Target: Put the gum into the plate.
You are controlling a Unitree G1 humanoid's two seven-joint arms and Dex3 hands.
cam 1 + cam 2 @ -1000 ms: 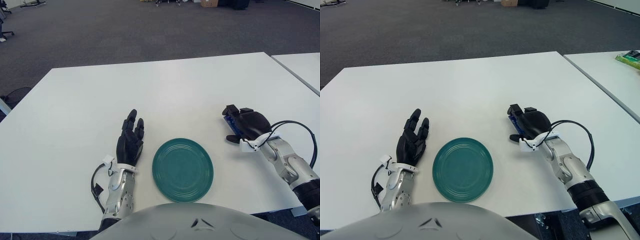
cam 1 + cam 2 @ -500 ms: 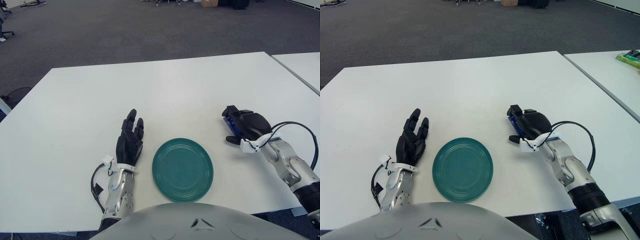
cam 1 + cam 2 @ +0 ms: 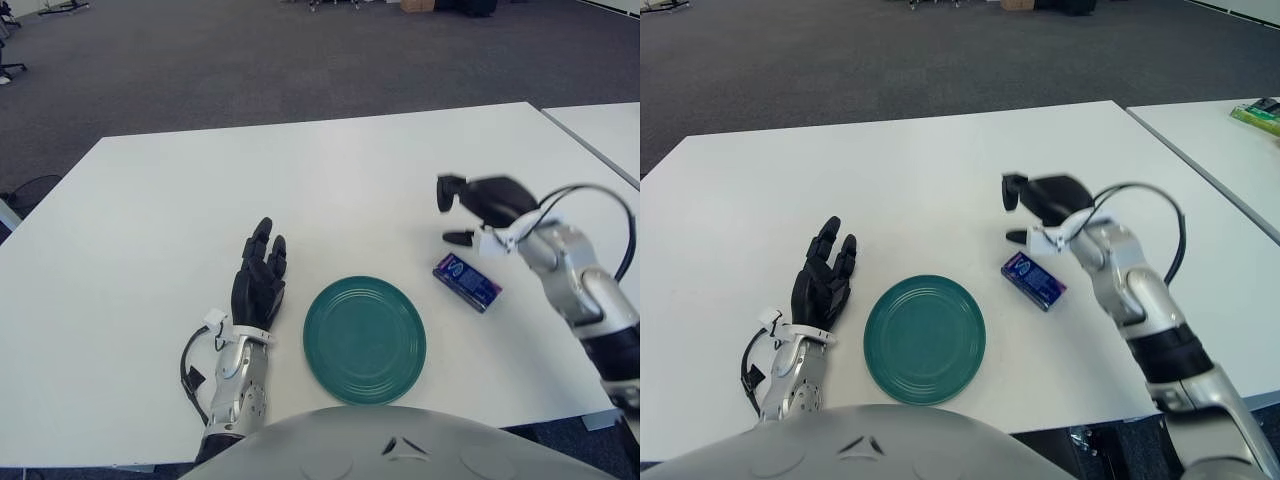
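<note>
the right hand is up in the air above the white desk, and it holds nothing. its fingers look loose and partly bent, with one dark finger sticking out to the left and another lower one pointing the same way. the gum is a small blue pack that lies flat on the desk, just below the right hand and a little toward the robot. the hand does not touch the gum, and there is a gap of bare desk between them. the gum is tilted, so one end points up to the left and the other end down to the right. the green plate is round and sits on the desk to the left of the gum and lower than the right hand. the gum is near the plate but not on it, and the two do not touch. a black cable loops off the right arm behind the hand. the left hand shows just to the left of the plate, with its dark fingers stretched out straight and spread a bit, pointing away from the robot. it holds nothing. on the far right, a second white desk stands close beside this one, and something green lies on it.
</note>
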